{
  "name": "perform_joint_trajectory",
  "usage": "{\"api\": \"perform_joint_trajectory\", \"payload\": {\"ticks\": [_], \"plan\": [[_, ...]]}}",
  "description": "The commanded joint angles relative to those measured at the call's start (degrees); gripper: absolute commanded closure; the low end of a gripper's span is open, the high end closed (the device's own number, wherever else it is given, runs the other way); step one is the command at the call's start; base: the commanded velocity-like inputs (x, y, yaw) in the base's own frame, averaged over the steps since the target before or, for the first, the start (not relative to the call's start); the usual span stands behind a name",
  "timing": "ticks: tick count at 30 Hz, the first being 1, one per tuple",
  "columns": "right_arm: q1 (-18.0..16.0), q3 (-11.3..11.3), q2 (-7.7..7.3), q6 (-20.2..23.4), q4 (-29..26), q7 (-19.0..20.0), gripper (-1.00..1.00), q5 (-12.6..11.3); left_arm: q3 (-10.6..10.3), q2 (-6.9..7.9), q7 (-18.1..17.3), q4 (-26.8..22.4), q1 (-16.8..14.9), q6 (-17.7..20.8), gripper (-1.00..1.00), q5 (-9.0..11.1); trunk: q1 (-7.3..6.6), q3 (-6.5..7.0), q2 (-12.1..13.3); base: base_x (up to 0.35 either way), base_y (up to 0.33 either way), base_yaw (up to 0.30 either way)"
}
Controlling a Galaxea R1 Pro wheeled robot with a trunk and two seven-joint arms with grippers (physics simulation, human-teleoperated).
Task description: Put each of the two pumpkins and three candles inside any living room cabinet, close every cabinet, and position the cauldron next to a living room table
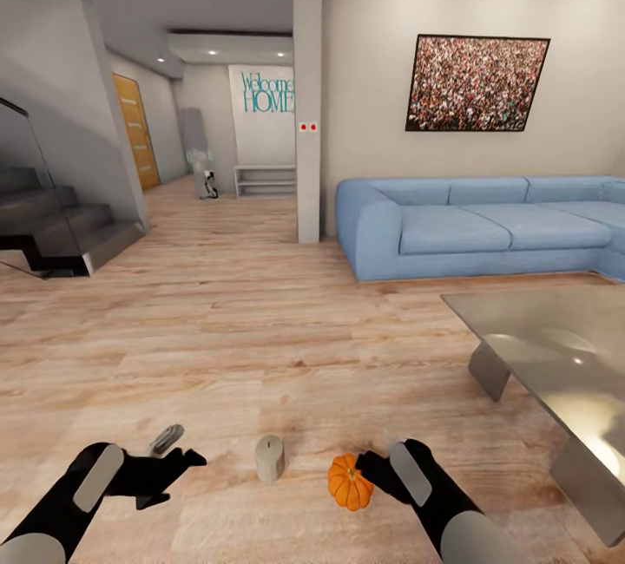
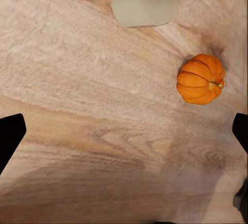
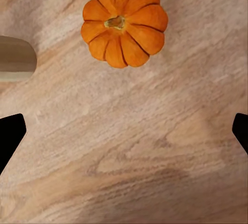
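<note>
I hold both grippers, left [image 1: 187,467] and right [image 1: 369,470], spread open and empty above the wood floor [image 1: 217,330], flanking the stubby beige candle [image 1: 270,457] and small ribbed orange pumpkin [image 1: 350,482], ready to grab.

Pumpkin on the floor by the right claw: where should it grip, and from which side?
Grip the pumpkin across its round ribbed body, coming straight down from above with the right claw, which is open. It sits upright on the wood floor, stem up, with bare floor around it and the candle standing apart. Probably avoid the short stem, too small to hold.
</note>
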Motion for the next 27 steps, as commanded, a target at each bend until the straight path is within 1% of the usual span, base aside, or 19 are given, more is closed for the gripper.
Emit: {"api": "perform_joint_trajectory", "payload": {"ticks": [1,2,4,7,12,16,17,18,19,23,24,27], "plan": [[0.16,-0.54,-0.07,-0.46,0.01,0.24,-1.0,0.0,0.07,0.23,-1.21,0.0,0.0,0.18,-1.0,0.02,0.23,-0.18,-0.42,0.0,0.0,0.0],[0.25,-0.72,-0.1,-0.83,0.02,0.35,-1.0,0.0,0.08,0.32,-1.76,0.0,0.0,0.24,-1.0,0.02,0.45,-0.36,-0.82,0.0,0.0,0.0],[0.53,-1.04,-0.15,-2.93,0.14,1.11,-1.0,0.09,0.1,0.56,-4.1,0.0,0.0,0.43,-1.0,0.02,0.69,-0.76,-1.23,0.0,0.0,0.0],[0.63,-0.92,-0.13,-3.93,0.37,1.71,-1.0,0.43,0.03,0.58,-5.52,0.0,0.0,0.46,-1.0,0.02,0.77,-1.43,-1.27,0.0,0.0,0.0],[0.69,-1.46,-0.15,-4.32,0.49,1.91,-1.0,0.0,0.18,0.68,-6.08,0.0,0.0,0.52,-1.0,0.02,0.9,-2.54,-1.34,0.0,0.0,0.0],[0.65,-1.89,-0.17,-5.14,0.62,2.12,-1.0,-0.11,1.31,0.81,-6.15,0.07,0.0,1.1,-1.0,0.08,1.0,-3.42,-1.39,0.0,0.0,0.0],[0.64,-2.37,-0.18,-5.46,0.63,2.17,-1.0,-0.16,1.78,0.85,-6.15,0.08,0.0,1.5,-1.0,0.09,1.03,-3.64,-1.4,0.0,0.0,0.0],[0.61,-3.34,-0.13,-5.76,0.64,2.21,-1.0,-0.18,2.23,0.88,-6.16,0.08,0.0,1.9,-1.0,0.09,1.05,-3.87,-1.42,0.0,0.0,0.0],[0.41,-4.81,-0.1,-5.96,0.64,2.23,-1.0,-0.2,2.62,0.93,-6.16,0.08,0.0,2.2,-1.0,0.1,1.08,-4.09,-1.43,0.0,0.0,0.0],[-0.24,-12.34,-0.09,-6.43,0.55,2.36,-1.0,-0.17,3.84,1.19,-6.18,0.16,0.0,2.77,-1.0,0.13,1.18,-4.97,-1.49,0.0,0.0,0.0],[-0.28,-13.14,-0.08,-6.83,0.56,2.36,-1.0,-0.08,3.92,1.14,-6.17,0.16,0.0,2.8,-1.0,0.12,1.21,-5.2,-1.5,0.0,0.0,0.0],[-0.43,-13.98,-0.1,-8.27,0.51,2.36,-1.0,0.23,4.01,0.98,-6.14,0.17,0.0,2.71,-1.0,0.09,1.28,-5.86,-1.54,0.0,0.0,0.0]]}}
